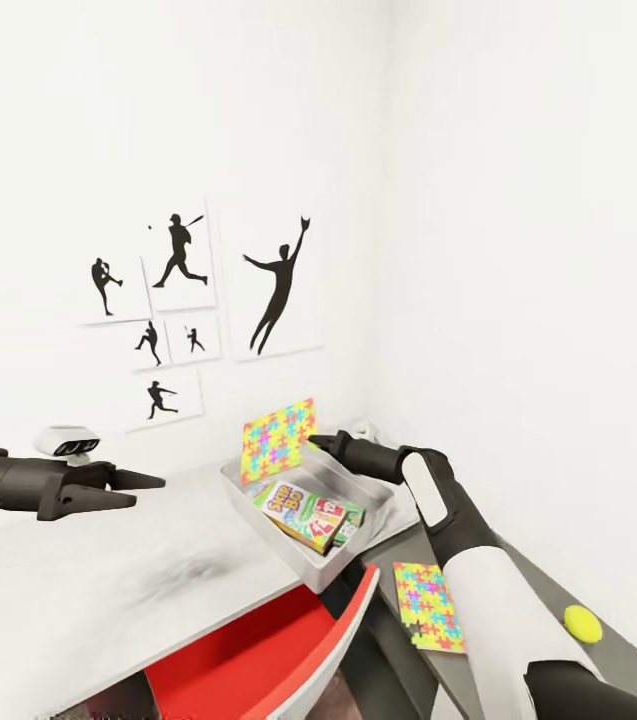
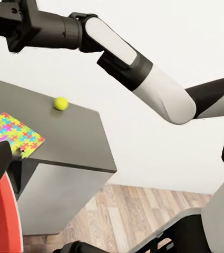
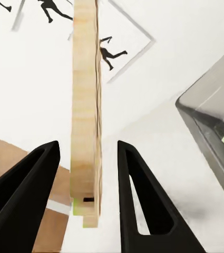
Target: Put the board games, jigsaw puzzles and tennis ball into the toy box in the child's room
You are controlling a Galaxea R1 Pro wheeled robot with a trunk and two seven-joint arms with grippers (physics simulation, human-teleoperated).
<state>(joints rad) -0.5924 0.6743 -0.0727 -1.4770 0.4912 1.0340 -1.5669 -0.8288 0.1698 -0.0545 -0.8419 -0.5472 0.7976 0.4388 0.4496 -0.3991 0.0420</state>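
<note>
The right gripper [image 1: 310, 441] reached across the middle of the head view with a jigsaw puzzle [image 1: 278, 440] at its tip, the sheet standing upright over the far rim of the toy box [image 1: 353, 562]. In the right wrist view that sheet [image 3: 85, 116] showed edge-on between the two fingers [image 3: 138, 195], which stood apart on either side of it; whether they actually pressed it I could not tell. The grey bin sat at the lower centre of the head view on a pale table [image 1: 78, 590], with board games [image 1: 308, 512] lying flat inside. Lower right, a second jigsaw puzzle [image 1: 428, 606] lay on a darker grey table [image 1: 613, 660], and the tennis ball [image 1: 583, 623] rested near it but apart. The left gripper [image 1: 148, 481] hung at mid-left over the pale table, its fingers spread wide open on nothing. Black sports silhouette pictures [image 1: 198, 300] hung on the white wall.
</note>
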